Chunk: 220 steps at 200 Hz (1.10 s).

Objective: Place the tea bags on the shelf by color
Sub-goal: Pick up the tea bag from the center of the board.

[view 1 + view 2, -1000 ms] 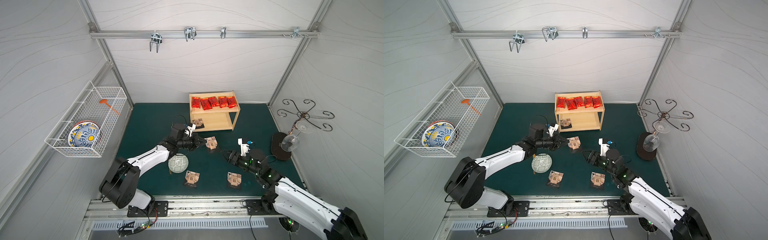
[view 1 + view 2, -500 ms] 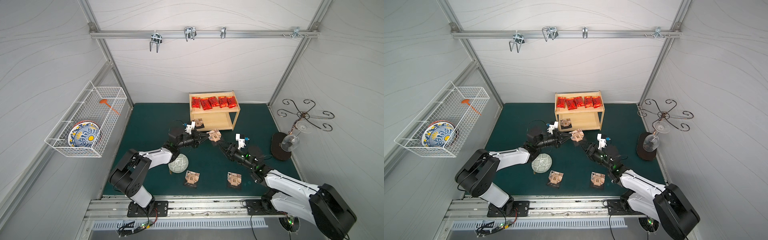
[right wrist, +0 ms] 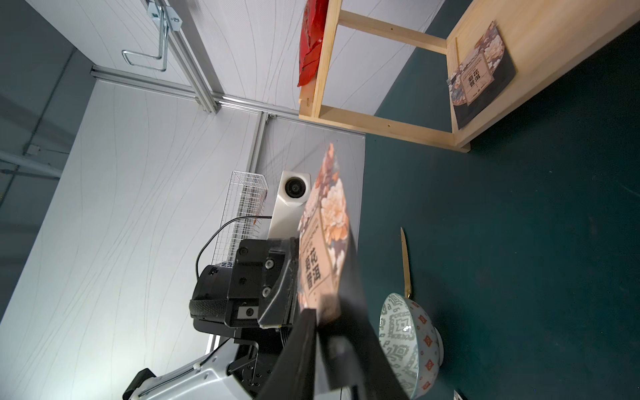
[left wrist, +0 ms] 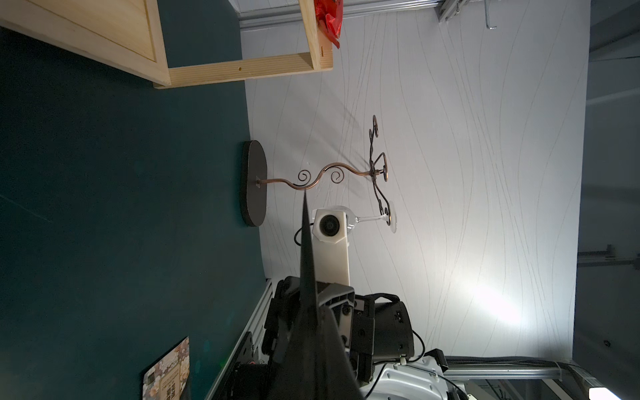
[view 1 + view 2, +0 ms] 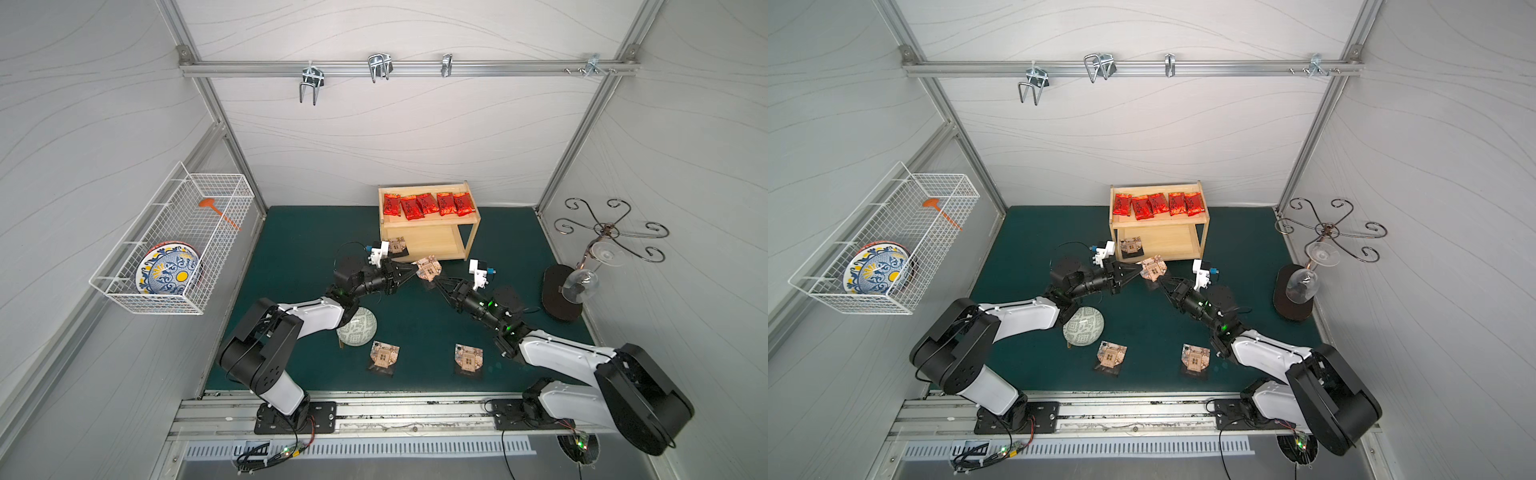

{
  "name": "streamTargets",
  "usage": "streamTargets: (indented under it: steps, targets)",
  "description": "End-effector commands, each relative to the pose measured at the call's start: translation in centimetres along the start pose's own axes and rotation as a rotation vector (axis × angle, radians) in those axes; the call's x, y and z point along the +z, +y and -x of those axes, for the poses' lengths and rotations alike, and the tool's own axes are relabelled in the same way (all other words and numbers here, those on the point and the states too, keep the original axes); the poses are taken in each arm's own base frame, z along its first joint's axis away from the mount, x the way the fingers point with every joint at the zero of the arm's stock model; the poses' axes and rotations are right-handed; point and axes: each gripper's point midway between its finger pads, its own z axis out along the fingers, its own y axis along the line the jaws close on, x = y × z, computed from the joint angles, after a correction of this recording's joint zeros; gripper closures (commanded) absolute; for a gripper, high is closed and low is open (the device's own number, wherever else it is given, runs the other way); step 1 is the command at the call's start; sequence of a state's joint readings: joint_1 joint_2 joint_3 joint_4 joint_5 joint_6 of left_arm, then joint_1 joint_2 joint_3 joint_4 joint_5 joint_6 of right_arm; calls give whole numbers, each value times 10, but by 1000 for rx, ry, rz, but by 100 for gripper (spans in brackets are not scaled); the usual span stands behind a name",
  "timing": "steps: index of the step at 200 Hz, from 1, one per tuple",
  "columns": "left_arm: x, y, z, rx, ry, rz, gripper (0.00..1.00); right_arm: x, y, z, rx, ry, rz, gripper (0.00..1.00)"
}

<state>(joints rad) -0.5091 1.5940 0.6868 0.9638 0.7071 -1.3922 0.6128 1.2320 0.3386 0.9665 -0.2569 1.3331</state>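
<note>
The green mat (image 5: 299,249) covers the floor of the frame. At its upper middle stands the pale wood shelf (image 5: 432,245), with five red tea bags (image 5: 428,204) in a row on the top board and one black-edged tea bag (image 5: 397,245) at the left end of the lower board. The patterned bowl (image 5: 357,330) sits lower left of centre. Mid-frame, just below the shelf, the left gripper (image 5: 413,270) pinches a held tea bag (image 5: 428,268) clear of the mat. The right gripper (image 5: 437,283) is nipped onto its opposite edge. One loose tea bag (image 5: 383,356) lies flat just right of the bowl, with a second loose tea bag (image 5: 468,357) further right.

White wavy-lined walls (image 5: 395,137), green mat (image 5: 299,249); wire basket (image 5: 137,291) on wall well outside left gripper (image 5: 417,270), glass stand (image 5: 559,293) outside right gripper (image 5: 434,281).
</note>
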Motion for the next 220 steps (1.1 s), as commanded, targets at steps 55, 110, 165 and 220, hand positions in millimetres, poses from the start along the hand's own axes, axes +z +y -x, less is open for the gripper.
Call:
streamTargets:
  steps: [55,110,165,220]
  targets:
    - [-3,-16,1,61,-8,-44,100,-11,23,5,-38,-33,66,100]
    - [-21,-15,7,121,-1,98,49,-1,-1,9,-94,-45,-28,100]
    - [-82,1,16,175,-50,335,30,43,-41,36,-181,-145,-121,100]
    - [-115,8,17,170,-27,426,29,101,-75,75,-193,-293,-106,100]
